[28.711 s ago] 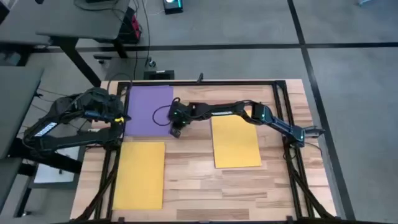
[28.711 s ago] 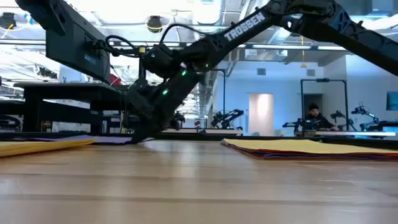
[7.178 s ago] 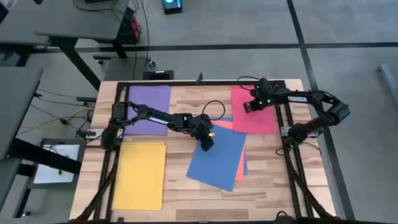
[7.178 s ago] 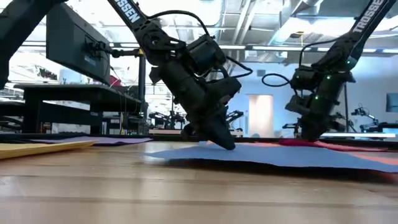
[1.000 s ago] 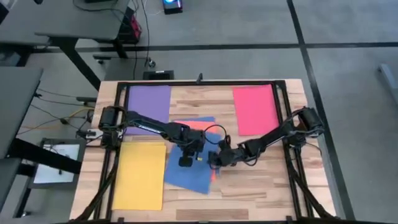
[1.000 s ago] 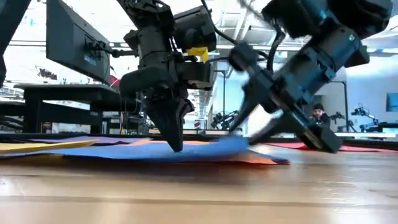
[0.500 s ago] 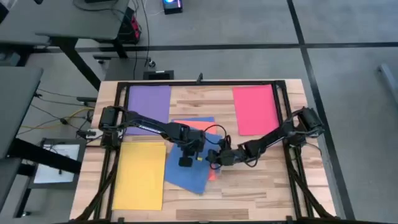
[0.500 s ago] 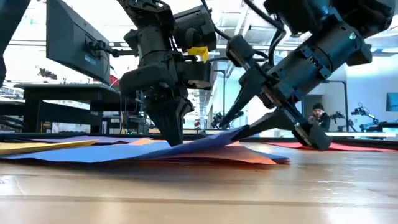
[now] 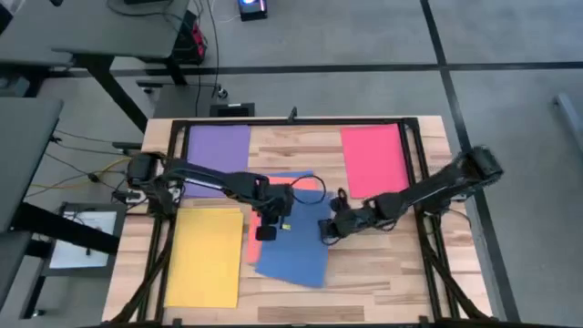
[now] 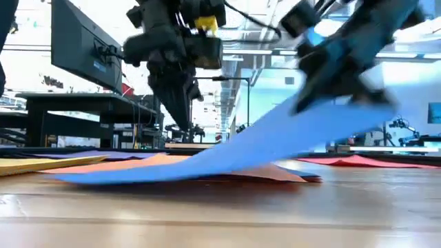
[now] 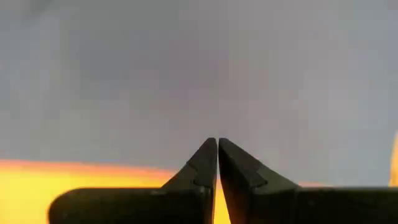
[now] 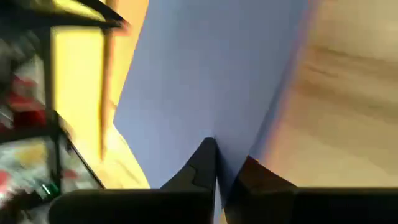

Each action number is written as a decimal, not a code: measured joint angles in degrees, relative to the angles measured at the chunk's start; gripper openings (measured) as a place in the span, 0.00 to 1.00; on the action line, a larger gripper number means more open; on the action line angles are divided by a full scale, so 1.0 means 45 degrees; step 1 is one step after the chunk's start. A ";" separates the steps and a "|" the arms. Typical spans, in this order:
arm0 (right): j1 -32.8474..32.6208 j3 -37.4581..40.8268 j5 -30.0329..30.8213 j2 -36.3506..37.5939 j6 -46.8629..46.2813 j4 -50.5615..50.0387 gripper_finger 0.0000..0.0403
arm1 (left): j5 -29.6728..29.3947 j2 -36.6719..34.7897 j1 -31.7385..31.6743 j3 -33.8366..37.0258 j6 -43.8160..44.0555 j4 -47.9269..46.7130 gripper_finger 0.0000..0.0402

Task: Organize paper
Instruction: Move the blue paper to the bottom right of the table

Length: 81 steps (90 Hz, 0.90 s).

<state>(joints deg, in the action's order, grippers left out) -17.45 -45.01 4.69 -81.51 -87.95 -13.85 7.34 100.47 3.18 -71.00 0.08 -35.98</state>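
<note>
Change since half a second ago: the thin blue rectangular paper sheet (image 9: 296,251) has been lifted at one edge and drawn toward the table's right, so that a strip of the salmon-orange paper sheet (image 9: 252,241) under it now shows on its left; the left gripper has been raised off the blue sheet.
Wooden slatted table (image 9: 383,264): bearer of all sheets, framed by dark rails.
Yellow paper sheet (image 9: 203,258): laid flat at the near left, apart from the working pile.
Purple paper sheet (image 9: 219,155): laid flat at the far left corner, partly crossed by the left arm.
Pink-red paper sheet (image 9: 373,159): laid flat at the far right; judged already sorted to its own place.
Blue sheet, hold: one edge is pinched and carried up while the opposite part trails on the salmon-orange sheet, seen in the low view as a slope (image 10: 275,141); judged a peeling of one colour off another.
Salmon-orange sheet, low view (image 10: 138,164): left flat on the table beneath the blue one.
Right arm: stretched low from the right rail toward the table's middle; right gripper (image 9: 328,228) closed tight on the blue sheet's edge, the paper running between its fingers in the right wrist view (image 12: 214,177).
Left arm: reached from the left rail across to the middle; left gripper (image 9: 265,233) poised over the boundary of the salmon-orange and blue sheets, fingers pressed together with nothing between them (image 11: 217,165).
</note>
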 joint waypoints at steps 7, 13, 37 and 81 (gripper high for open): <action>-0.0067 -0.0002 -0.1341 0.1378 -0.0160 -0.3068 0.00 | 0.0000 -0.0230 0.0000 0.0000 0.0041 -0.0135 0.00; -0.0367 0.0003 -0.1874 0.2293 -0.0944 -0.5445 0.00 | 0.0001 -0.0258 0.0000 0.0000 0.0133 -0.0151 0.00; -0.2920 0.0794 -0.1878 0.3039 -0.6117 -0.9007 0.00 | -0.0001 -0.0253 0.0000 0.0000 0.0714 -0.0139 0.00; -0.5493 0.1426 -0.4065 0.0471 -0.7134 -0.7240 0.00 | -0.0005 -0.0253 0.0000 0.0000 0.0710 -0.0138 0.00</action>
<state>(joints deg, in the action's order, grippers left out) -42.17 -38.59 -13.60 -79.39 -120.05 -46.42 7.32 99.33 3.18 -71.00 3.27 -36.60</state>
